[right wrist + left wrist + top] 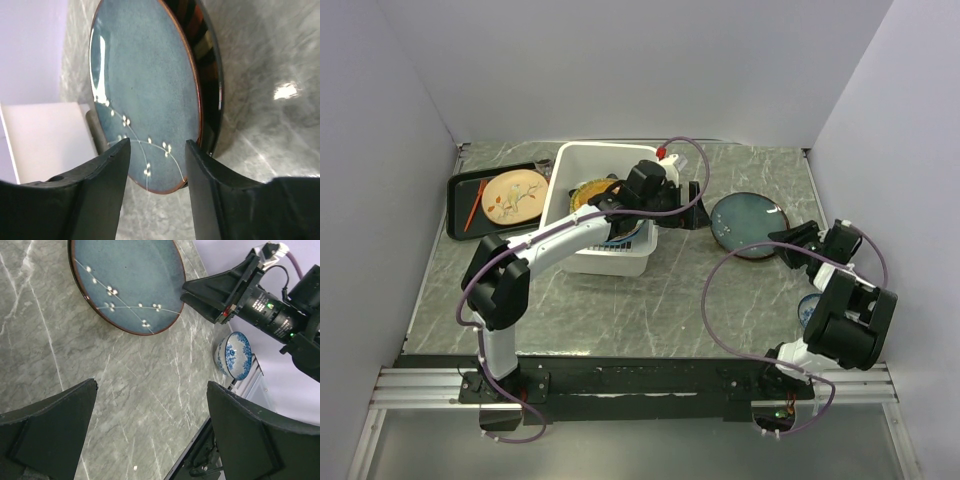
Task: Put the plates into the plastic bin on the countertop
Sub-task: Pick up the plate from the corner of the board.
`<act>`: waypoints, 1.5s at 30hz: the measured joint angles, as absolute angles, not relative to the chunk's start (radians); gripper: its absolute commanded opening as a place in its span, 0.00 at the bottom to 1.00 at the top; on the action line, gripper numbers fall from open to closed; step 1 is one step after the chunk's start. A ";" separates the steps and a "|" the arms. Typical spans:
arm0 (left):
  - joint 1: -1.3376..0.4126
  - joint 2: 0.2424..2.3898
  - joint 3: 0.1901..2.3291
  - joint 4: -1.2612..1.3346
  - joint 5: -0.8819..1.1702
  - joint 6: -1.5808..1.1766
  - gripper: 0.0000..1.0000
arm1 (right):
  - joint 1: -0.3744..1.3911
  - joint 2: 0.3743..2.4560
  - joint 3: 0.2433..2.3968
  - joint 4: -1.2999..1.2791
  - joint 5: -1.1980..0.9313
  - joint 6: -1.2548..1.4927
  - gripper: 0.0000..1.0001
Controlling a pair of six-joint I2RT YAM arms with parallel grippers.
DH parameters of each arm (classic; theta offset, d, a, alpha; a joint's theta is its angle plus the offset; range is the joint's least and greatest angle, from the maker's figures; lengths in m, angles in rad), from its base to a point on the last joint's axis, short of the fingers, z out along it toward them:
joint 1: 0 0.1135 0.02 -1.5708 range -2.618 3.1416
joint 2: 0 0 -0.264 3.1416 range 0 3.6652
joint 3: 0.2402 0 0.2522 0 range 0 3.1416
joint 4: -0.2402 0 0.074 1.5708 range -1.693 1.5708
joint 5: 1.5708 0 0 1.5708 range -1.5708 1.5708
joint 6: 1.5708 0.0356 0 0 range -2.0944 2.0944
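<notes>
The big dark teal plate (pixel 748 222) lies on the countertop (pixel 650 310), to the right of the white bin (pixel 605 262). The right gripper (pixel 157 145) is at the plate's near right edge with its fingers apart, gripping nothing. The left gripper (pixel 151 387) is wide open between bin and plate.

The white bin (pixel 557 190) at upper centre holds plates (pixel 588 194); a dark teal plate (pixel 748 222) lies right of it, the right gripper (pixel 788 246) seemingly at its edge.
</notes>
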State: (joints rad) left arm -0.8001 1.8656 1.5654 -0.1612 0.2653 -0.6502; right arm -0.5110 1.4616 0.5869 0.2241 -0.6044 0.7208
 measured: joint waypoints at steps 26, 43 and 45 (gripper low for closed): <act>-0.800 1.866 1.565 -0.162 0.265 -0.649 0.96 | -0.513 1.404 0.579 0.175 -0.490 0.693 0.55; -0.800 1.866 1.565 -0.162 0.265 -0.648 0.96 | -0.493 1.461 0.555 0.288 -0.482 0.749 0.52; -0.800 1.866 1.565 -0.162 0.265 -0.648 0.96 | -0.477 1.467 0.555 0.293 -0.471 0.751 0.51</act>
